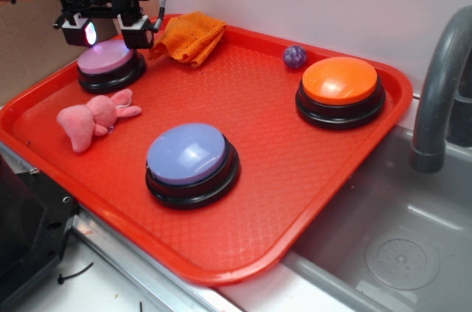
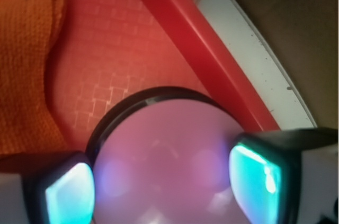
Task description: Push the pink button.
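- Exterior view: we see the pink button [image 1: 110, 63] in the tray's [image 1: 310, 201] far left corner.
- Gripper [image 1: 108, 32] just above it, fingers spread apart over the dome; contact unclear.
- Orange cloth [image 1: 190, 35] beside it, plush bunny [image 1: 92, 118] in front.

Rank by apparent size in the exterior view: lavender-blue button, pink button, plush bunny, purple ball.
1. lavender-blue button, though it sits nearest the camera, which inflates it.
2. plush bunny and pink button: look alike; button sits farther back, under the pincer.
3. purple ball.
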### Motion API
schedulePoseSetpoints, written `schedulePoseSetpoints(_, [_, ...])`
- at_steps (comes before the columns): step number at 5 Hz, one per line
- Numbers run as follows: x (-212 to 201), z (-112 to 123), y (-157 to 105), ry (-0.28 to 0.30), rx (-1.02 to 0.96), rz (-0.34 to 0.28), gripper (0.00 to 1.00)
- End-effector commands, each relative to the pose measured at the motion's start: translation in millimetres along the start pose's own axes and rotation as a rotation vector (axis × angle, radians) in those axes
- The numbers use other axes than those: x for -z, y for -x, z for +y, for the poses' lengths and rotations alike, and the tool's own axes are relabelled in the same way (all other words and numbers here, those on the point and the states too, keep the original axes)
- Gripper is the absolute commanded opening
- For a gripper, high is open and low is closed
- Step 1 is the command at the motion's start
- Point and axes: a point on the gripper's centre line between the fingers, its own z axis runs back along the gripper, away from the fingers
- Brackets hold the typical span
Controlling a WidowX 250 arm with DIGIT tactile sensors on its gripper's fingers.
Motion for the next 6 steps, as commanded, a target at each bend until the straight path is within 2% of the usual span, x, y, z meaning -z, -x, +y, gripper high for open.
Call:
schedulePoseSetpoints(1, [-54.7, 4.0, 12.3, 0.023, 0.081, -0.025, 1.0])
schedulePoseSetpoints(2, [-70.4, 1.6, 14.7, 0.003, 0.118, -0.027, 1.0])
schedulePoseSetpoints(4, [-91.9, -8.2, 25.4, 0.009, 0.112, -0.06, 1.0])
schedulePoseSetpoints(5, [-100.0, -18.9, 33.9, -0.024, 0.12, -0.069, 1.0])
schedulePoseSetpoints(6, [-105.7, -23.8, 39.9, -0.032, 0.134, -0.075, 1.0])
